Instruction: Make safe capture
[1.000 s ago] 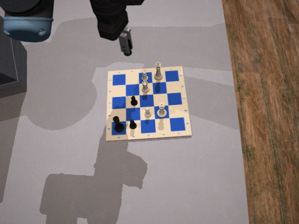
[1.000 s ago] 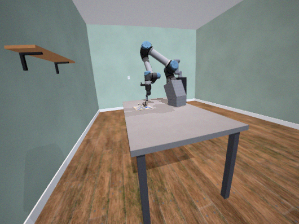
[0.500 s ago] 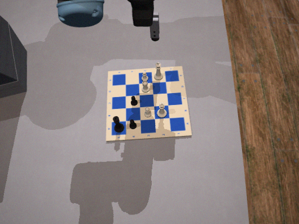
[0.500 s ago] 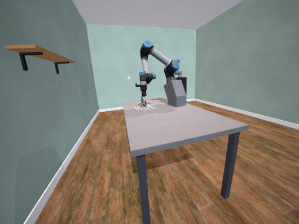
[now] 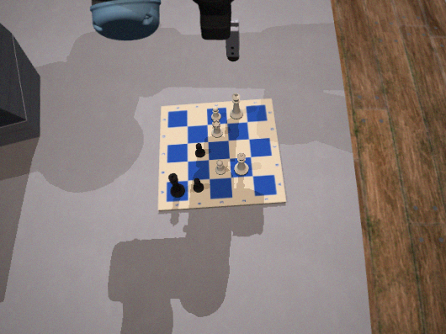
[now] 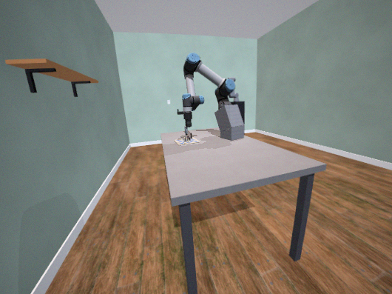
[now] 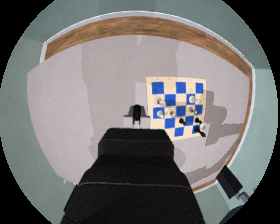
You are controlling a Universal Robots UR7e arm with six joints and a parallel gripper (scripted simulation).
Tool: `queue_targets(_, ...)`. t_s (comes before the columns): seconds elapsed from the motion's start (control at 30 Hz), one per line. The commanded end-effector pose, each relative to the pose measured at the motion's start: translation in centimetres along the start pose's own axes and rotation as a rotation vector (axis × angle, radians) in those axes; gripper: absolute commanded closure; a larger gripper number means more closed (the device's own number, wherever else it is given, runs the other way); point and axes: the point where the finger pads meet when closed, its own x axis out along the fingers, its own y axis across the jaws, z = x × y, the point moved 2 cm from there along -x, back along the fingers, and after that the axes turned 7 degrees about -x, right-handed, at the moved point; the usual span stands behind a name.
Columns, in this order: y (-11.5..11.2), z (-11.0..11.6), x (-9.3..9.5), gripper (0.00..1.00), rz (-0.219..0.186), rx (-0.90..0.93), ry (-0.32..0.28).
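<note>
The blue-and-cream chessboard (image 5: 220, 154) lies on the grey table. Its white pieces are a tall piece (image 5: 236, 106) at the far edge, two small pieces (image 5: 215, 113) (image 5: 216, 129) beside it, a pawn (image 5: 219, 167) and a rook (image 5: 241, 163). Its black pieces are a pawn (image 5: 199, 150), a second pawn (image 5: 198, 184) and a tall piece (image 5: 177, 185) in the near left corner. My gripper (image 5: 232, 55) hangs above the table just beyond the board's far edge. It is shut and empty.
The grey robot pedestal (image 5: 17, 91) stands at the table's left. The table's right edge (image 5: 351, 154) runs close to the board, with wooden floor beyond. The board (image 7: 178, 106) shows to the right of the gripper in the wrist view.
</note>
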Motion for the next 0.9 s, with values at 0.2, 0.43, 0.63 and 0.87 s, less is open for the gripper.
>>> queue_targets(0.2,0.0,0.0,2.2,1.00,0.000,0.000,0.001)
queue_targets(0.43,0.0,0.0,5.5,1.00,0.000,0.000,0.001)
queue_targets(0.63,0.0,0.0,8.0,1.00,0.000,0.000,0.001)
queue_targets(0.87,0.0,0.0,9.2,1.00,0.000,0.000,0.001)
